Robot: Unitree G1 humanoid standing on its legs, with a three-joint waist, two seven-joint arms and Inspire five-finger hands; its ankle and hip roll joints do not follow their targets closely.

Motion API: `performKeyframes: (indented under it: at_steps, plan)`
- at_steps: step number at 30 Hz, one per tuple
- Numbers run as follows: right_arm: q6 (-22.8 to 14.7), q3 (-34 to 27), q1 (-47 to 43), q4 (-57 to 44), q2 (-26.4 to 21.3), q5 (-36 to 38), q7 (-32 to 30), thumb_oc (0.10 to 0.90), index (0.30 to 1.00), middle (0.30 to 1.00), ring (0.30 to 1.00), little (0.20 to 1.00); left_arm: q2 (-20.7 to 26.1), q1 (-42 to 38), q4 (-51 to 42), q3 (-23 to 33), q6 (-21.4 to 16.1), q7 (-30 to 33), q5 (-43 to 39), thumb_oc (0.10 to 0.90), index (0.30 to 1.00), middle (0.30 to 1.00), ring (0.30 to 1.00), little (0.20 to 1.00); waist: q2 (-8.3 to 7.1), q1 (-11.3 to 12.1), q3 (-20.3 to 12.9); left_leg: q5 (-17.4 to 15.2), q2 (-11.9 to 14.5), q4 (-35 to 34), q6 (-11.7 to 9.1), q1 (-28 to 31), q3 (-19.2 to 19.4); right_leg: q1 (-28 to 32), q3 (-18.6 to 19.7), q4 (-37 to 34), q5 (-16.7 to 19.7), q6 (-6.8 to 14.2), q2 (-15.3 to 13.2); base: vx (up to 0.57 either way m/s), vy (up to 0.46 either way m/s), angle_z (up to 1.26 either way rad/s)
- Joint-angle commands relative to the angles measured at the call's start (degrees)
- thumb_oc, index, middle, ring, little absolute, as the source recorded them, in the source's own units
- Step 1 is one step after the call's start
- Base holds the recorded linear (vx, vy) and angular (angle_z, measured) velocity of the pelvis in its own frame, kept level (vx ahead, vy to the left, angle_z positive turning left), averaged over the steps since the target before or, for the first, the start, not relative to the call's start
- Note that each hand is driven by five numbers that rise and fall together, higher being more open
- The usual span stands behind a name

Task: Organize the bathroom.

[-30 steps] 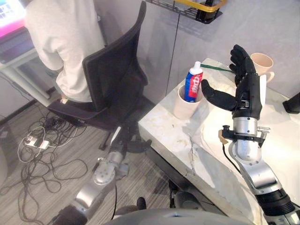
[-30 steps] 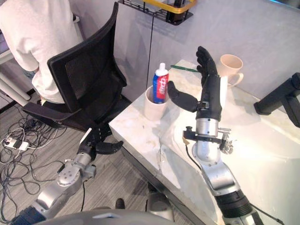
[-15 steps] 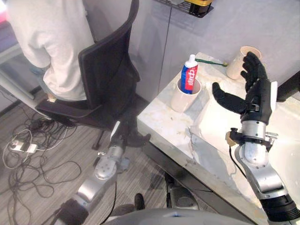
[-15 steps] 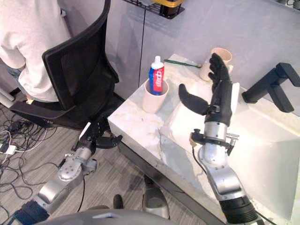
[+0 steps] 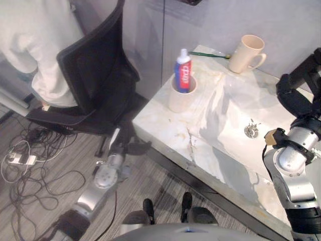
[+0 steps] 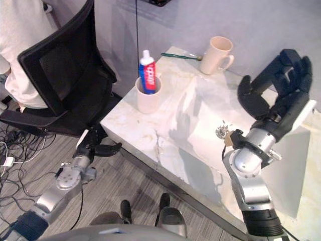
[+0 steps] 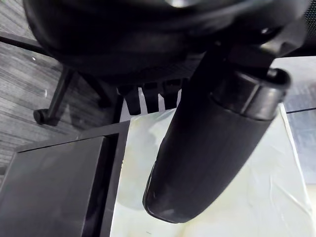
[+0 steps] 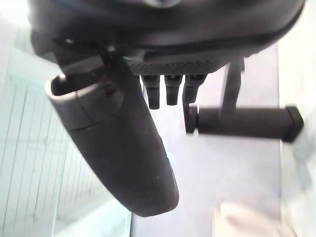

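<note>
The toothpaste tube (image 6: 147, 73) stands in one white cup (image 6: 148, 98) on the marble counter (image 6: 150, 131), well apart from the right hand (image 6: 281, 90). That hand is up over the sink (image 6: 203, 118), fingers straight and empty. A second cup, the mug (image 6: 216, 54), stands beside one green toothbrush (image 6: 178, 55). The left hand (image 6: 94, 146) hangs low by the chair (image 6: 60, 85), fingers loose.

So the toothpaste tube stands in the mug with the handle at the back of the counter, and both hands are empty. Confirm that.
Not quite. In the left eye view the toothpaste tube stands in the handleless cup; the mug with the handle holds nothing visible. The left hand and right hand are indeed empty.
</note>
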Motion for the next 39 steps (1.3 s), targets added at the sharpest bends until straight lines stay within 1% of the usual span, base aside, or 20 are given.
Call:
performKeyframes:
  at_steps: [1, 3, 4, 5, 6, 8, 10, 13, 14, 16, 18, 22, 24, 26, 28, 30, 31, 34, 36, 39]
  plan:
    - [-7.47, -10.13, -6.63, -1.57, -3.93, -5.76, -11.83, 0.8, 0.9, 0.9, 0.9, 0.9, -2.66, -5.25, 2.87, -3.35, -4.72, -8.51, -0.92, 0.8, 0.9, 0.9, 0.9, 0.9, -1.95, -3.9, -4.99, -0.28, -0.96, 2.42, -0.6, -7.0, 1.95, 2.57, 0.18, 2.14, -8.09, 2.25, 4.39, -0.11, -0.017, -0.18]
    - [-6.5, -10.89, -7.32, -1.51, -4.75, -7.56, -13.62, 0.8, 0.9, 0.9, 0.9, 0.9, -2.71, -4.88, 3.77, -3.46, -5.29, -9.54, -2.06, 0.8, 0.9, 0.9, 0.9, 0.9, -2.24, -4.21, -4.91, -1.34, -0.72, 5.32, -0.8, -7.72, 2.36, 2.47, 0.04, 1.79, -7.58, 1.8, 4.01, -0.13, 0.034, -0.06]
    - [-5.42, -12.44, -8.31, -0.89, -6.44, -9.24, -16.38, 0.8, 0.9, 0.9, 0.9, 0.9, -2.73, -4.43, 5.26, -3.71, -6.22, -11.51, -1.67, 0.8, 0.9, 0.9, 0.9, 0.9, -3.37, -4.58, -4.45, -4.62, 0.15, 13.41, -1.22, -9.61, 2.23, 2.66, 0.09, 1.88, -7.06, 1.35, 2.67, -0.13, 0.054, -0.03]
    - [-5.42, -12.44, -8.31, -0.89, -6.44, -9.24, -16.38, 0.8, 0.9, 0.9, 0.9, 0.9, -2.73, -4.43, 5.26, -3.71, -6.22, -11.51, -1.67, 0.8, 0.9, 0.9, 0.9, 0.9, -3.37, -4.58, -4.45, -4.62, 0.15, 13.41, -1.22, -9.61, 2.23, 2.66, 0.09, 1.88, -7.06, 1.35, 2.67, -0.2, 0.098, -0.07]
    - [-4.84, -13.83, -9.89, 0.64, -8.16, -10.65, -18.24, 0.8, 0.9, 0.9, 0.9, 0.9, -3.13, -3.99, 7.5, -3.84, -7.34, -12.25, -3.22, 0.8, 0.9, 0.9, 0.9, 0.9, -4.83, -4.82, -4.26, -8.68, 1.03, 22.08, -1.37, -11.53, 0.47, 1.77, 0.85, 2.59, -6.24, 0.72, 0.99, -0.12, 0.1, -0.11]
    - [-2.92, -15.56, -10.51, 1.62, -10.15, -12.1, -20.25, 0.8, 0.9, 0.9, 0.9, 0.9, -3.39, -3.71, 10.04, -3.1, -9.48, -13.35, -3.65, 0.8, 0.9, 0.9, 0.9, 0.9, -5.29, -5.24, -4.39, -11.05, 1.89, 27.86, -1.44, -11.17, -2.67, 1.16, 2.46, 3.03, -5.97, 0.57, 0.55, -0.15, 0.179, -0.41]
    - [-2.01, -18.48, -9.95, 3.63, -12.12, -12.09, -21.5, 0.8, 0.9, 0.9, 0.9, 0.9, -3.45, -3.48, 12.09, -1.61, -9.78, -15.31, -3.13, 0.8, 0.9, 0.9, 0.9, 0.9, -5.24, -6.19, -5.32, -12.14, 2.48, 29.08, -1.19, -9.26, -5.44, -0.24, 4.41, 3.68, -5.73, 0.72, 0.34, -0.12, 0.272, -0.62]
    - [-3.25, -21.49, -8.92, 8.26, -12.63, -8.81, -20.11, 0.8, 0.9, 0.9, 0.9, 0.9, -3.56, -4.12, 16.07, -1.33, -12.46, -16.46, -1.6, 0.8, 0.9, 0.9, 0.9, 0.9, -3.89, -7.81, -6.85, -12.47, 2.4, 22.65, -1.57, -4.63, -10.61, -3.17, 7.97, 5.49, -5.47, 1.45, 0.44, -0.07, 0.354, -0.49]
    - [-3.86, -21.88, -8.7, 10.86, -11.95, -7.48, -18.66, 0.8, 0.9, 0.9, 0.9, 0.9, -3.8, -4.72, 18.18, -1.56, -12.72, -17.56, -1.68, 0.8, 0.9, 0.9, 0.9, 0.9, -2.64, -8.83, -7.13, -13.45, 1.48, 17.46, -2.05, -1.76, -11.99, -4.69, 9.55, 6.41, -5.26, 2.31, 0.56, -0.04, 0.416, -0.62]
    - [-2.08, -22.9, -7.37, 15.72, -11.35, -6.09, -16.73, 0.8, 0.9, 0.9, 0.9, 0.9, -4.3, -6.02, 21.31, -3.27, -12.82, -18.97, 0.01, 0.8, 0.9, 0.9, 0.9, 0.9, -1.07, -10.78, -7.13, -12.4, 0.45, 10.28, -1.27, 0.81, -11.21, -7.43, 11.53, 7.74, -4.32, 4.21, -0.21, -0.11, 0.435, -0.57]
    - [-0.84, -23.34, -6.48, 17.51, -10.38, -5.77, -14.88, 0.8, 0.9, 0.9, 0.9, 0.9, -5.03, -7.05, 23.14, -4.42, -12.26, -19.44, 1.89, 0.8, 0.9, 0.9, 0.9, 0.9, -0.99, -11.95, -6.85, -11.29, -0.08, 8.19, -1.13, 1.18, -10.43, -9.64, 12.23, 8.54, -2.73, 5.4, -1.47, -0.14, 0.312, -0.16]
    - [0.83, -23.09, -4.52, 19.66, -8.64, -8.2, -7.1, 0.8, 0.9, 0.9, 0.9, 0.9, -6.77, -8.76, 27.25, -6.52, -12.0, -19.71, 3.35, 0.8, 0.9, 0.9, 0.9, 0.9, -0.55, -14.26, -5.98, -10.33, -1.19, 4.19, -0.35, 1.82, -8.84, -12.27, 12.88, 8.87, -0.73, 7.76, -3.9, -0.14, 0.338, -0.05]
    - [1.99, -23.38, -1.94, 20.42, -7.49, -6.78, 3.85, 0.8, 0.9, 0.9, 0.9, 0.9, -7.4, -9.08, 28.98, -6.65, -11.94, -19.9, 5.91, 0.8, 0.9, 0.9, 0.9, 0.9, -0.56, -15.49, -5.35, -9.1, -1.72, 1.4, -0.22, 1.85, -7.06, -13.68, 12.3, 8.05, 1.67, 8.41, -5.7, -0.19, 0.327, -0.21]
    - [0.8, -22.41, 2.01, 20.81, -5.6, -7.73, 19.17, 0.8, 0.9, 0.9, 0.9, 0.9, -7.77, -9.1, 29.82, -5.71, -10.93, -20.31, 6.23, 0.8, 0.9, 0.9, 0.9, 0.9, -1.08, -16.46, -4.49, -7.83, -1.94, -0.59, -0.49, 1.64, -4.97, -14.69, 11.03, 6.33, 4.63, 8.98, -7.59, -0.22, 0.248, -0.17]
    - [2.27, -20.46, 7.0, 20.04, -3.67, -9.53, 34.41, 0.8, 0.9, 0.9, 0.9, 0.9, -7.41, -8.29, 30.93, -2.3, -10.04, -21.87, 7.06, 0.8, 0.9, 0.9, 0.9, 0.9, -2.36, -16.61, -3.52, -7.16, -1.78, -0.85, -0.52, 0.83, -2.16, -15.57, 7.74, 6.05, 6.63, 9.18, -8.77, -0.22, 0.089, -0.2]
    - [2.07, -19.08, 9.85, 20.83, -3.91, -8.21, 45.1, 0.8, 0.9, 0.9, 0.9, 0.9, -6.56, -7.04, 31.05, 1.01, -9.11, -23.35, 7.13, 0.8, 0.9, 0.9, 0.9, 0.9, -3.2, -15.96, -3.05, -6.48, -1.25, -0.88, -0.31, 0.29, -0.17, -15.6, 4.68, 7.76, 6.63, 9.16, -8.82, -0.22, 0.007, -0.27]
    - [1.68, -18.67, 12.4, 21.76, -4.7, -6.85, 52.28, 0.8, 0.9, 0.9, 0.9, 0.9, -5.79, -5.72, 31.76, 4.04, -9.33, -25.22, 7.61, 0.8, 0.9, 0.9, 0.9, 0.9, -3.73, -15.29, -2.87, -5.95, -0.45, -0.81, 0.16, -0.42, 1.42, -14.94, 2.54, 9.93, 4.62, 8.97, -8.11, -0.23, -0.002, -0.36]
    - [1.85, -17.58, 14.73, 23.82, -5.84, -8.07, 57.82, 0.8, 0.9, 0.9, 0.9, 0.9, -5.01, -4.98, 33.24, 5.76, -10.26, -26.22, 8.09, 0.8, 0.9, 0.9, 0.9, 0.9, -4.35, -14.73, -2.91, -5.01, 0.41, -0.74, 0.8, -1.62, 2.83, -14.22, 1.02, 12.64, 1.64, 8.56, -6.74, -0.17, 0.004, -0.64]
    - [1.43, -17.64, 16.49, 26.47, -7.63, -4.81, 56.55, 0.8, 0.9, 0.9, 0.9, 0.9, -4.53, -4.76, 34.59, 6.27, -10.35, -26.19, 7.68, 0.8, 0.9, 0.9, 0.9, 0.9, -4.93, -14.4, -3.39, -3.84, 1.15, -0.77, 0.93, -2.96, 3.55, -11.68, 0.68, 12.19, -3.02, 7.78, -3.69, -0.14, -0.003, -0.32]
    - [0.91, -19.11, 19.2, 29.67, -7.38, -5.24, 55.77, 0.8, 0.9, 0.9, 0.9, 0.9, -5.04, -5.07, 35.81, 5.74, -10.51, -24.27, 5.65, 0.8, 0.9, 0.9, 0.9, 0.9, -6.07, -14.88, -3.86, -3.7, 0.72, -0.69, 0.38, -3.07, 3.33, -9.53, 1.94, 7.3, -1.75, 8.03, -2.62, -0.02, -0.018, -0.15]
